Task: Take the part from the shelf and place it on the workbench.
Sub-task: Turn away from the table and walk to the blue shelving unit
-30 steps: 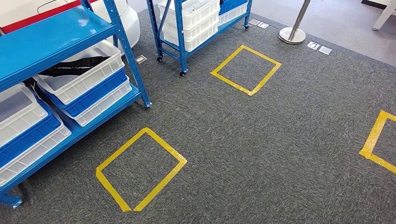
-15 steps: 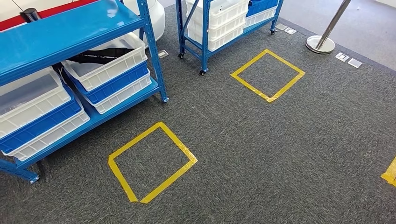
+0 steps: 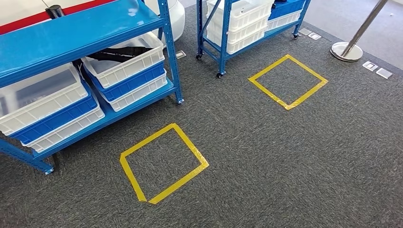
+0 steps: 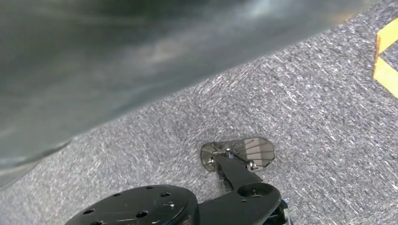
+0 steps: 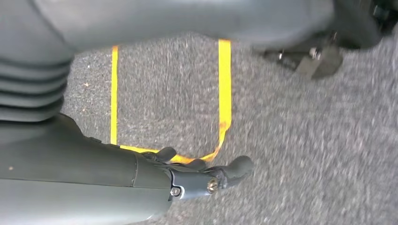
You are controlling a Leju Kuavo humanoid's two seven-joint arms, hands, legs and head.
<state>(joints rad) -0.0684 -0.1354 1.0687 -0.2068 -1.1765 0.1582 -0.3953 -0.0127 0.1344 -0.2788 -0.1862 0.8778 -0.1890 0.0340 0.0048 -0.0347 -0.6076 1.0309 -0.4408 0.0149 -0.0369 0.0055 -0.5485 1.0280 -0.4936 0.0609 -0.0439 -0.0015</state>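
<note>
Head view: I see the blue shelf [image 3: 95,28], white bin [image 3: 124,61] holding a dark part [image 3: 119,54], tape square [image 3: 164,163] on carpet [image 3: 285,166] | Left wrist view: left hand's state I cannot tell | Right wrist view: right hand [image 5: 206,176], fingers open, holding nothing, above tape.

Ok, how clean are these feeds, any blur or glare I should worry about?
Head view: sharp and evenly lit, shelf and yellow tape square crisp, slight sheen on the shelf top. Left wrist view: a big out-of-focus dark smear covers the upper part; the carpet is sharp. Right wrist view: carpet motion-smeared, right hand fairly clear.
</note>
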